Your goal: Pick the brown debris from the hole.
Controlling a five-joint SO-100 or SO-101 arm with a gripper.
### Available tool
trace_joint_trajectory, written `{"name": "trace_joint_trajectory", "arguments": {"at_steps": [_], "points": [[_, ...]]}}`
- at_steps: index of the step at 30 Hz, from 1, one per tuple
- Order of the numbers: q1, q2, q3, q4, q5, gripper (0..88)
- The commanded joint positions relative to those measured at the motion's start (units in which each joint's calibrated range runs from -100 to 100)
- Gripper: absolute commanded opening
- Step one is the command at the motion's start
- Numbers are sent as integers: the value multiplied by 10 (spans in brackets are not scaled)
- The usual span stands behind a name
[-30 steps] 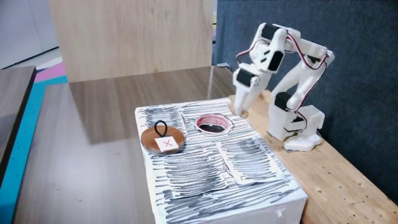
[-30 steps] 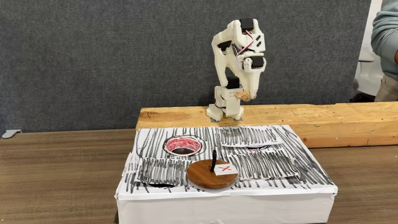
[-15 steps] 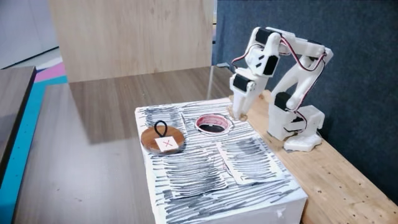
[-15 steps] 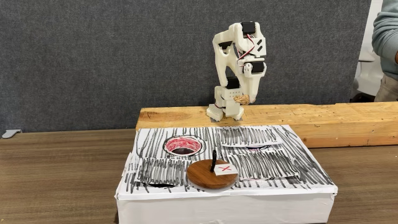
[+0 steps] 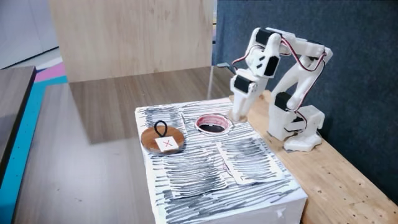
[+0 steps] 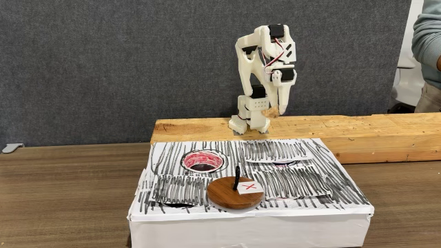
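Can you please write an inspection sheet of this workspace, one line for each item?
Surface: white box with black streaks on top, standing on a brown table; the arm is on a wooden plank behind it.
Job's things: hole with red rim, open and dark inside; debris, a light-brown scrap, held in the jaws above the plank, off to the hole's right in this fixed view.
Clutter: brown disc with red-X label and black loop, lying on the box beside the hole.
Grippers: gripper pointing down, shut on the debris.
Cables: red and white wires along the arm.
Surroundings: grey wall; a person's sleeve at the right edge.
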Motion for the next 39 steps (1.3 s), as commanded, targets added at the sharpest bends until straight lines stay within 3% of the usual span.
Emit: {"name": "trace_joint_trajectory", "arguments": {"at_steps": [1,7,14,39], "points": [[3,-9,-10,5,4,271],[-4,-7,-15,5,6,534],[3,-6,-7,5,37,711],[3,-8,-7,6,34,730]]}}
